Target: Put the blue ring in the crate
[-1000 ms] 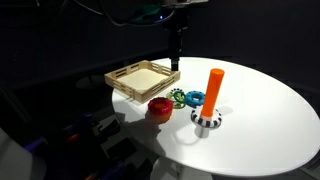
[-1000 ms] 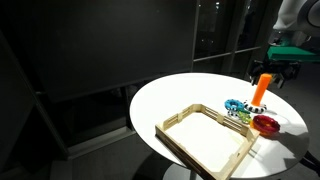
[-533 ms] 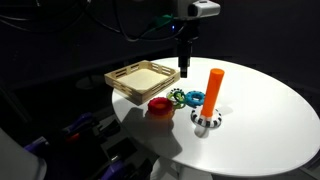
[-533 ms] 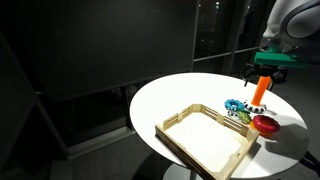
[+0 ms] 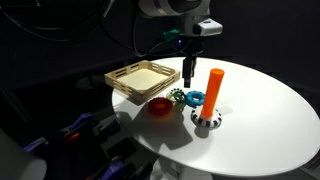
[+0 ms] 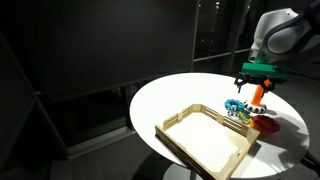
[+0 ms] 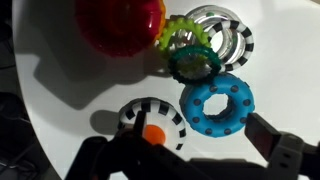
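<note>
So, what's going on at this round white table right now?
The robot arm's gripper hovers open above a small bright blue plastic ring. The ring lies on the white table beside a tall orange peg, a dark green ring and a larger red ring. Nothing is gripped yet. The shallow tan wooden crate holds no ring.

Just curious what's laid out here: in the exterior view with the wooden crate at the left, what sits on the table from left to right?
crate → red ring → green ring → blue ring → orange peg
</note>
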Motion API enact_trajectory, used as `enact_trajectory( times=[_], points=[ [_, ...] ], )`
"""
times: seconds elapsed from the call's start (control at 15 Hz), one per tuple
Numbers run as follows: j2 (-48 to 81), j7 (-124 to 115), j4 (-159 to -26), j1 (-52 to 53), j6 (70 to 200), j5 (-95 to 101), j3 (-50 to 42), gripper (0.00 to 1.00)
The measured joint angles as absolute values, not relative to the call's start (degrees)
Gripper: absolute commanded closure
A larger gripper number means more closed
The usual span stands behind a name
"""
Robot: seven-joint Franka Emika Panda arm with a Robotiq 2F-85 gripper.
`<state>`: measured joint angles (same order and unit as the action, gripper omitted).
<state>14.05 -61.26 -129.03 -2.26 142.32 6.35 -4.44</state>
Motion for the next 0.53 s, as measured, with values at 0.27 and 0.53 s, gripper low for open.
enact_trajectory(
  times=[0.27,0.53],
  points=[
    [17.7,-63.2,-127.7,-1.1,143.6,6.3,-6.5,0.0],
    [20.9,-63.8,-126.4,-1.0,144.3,5.9,-7.7,0.0]
  ],
)
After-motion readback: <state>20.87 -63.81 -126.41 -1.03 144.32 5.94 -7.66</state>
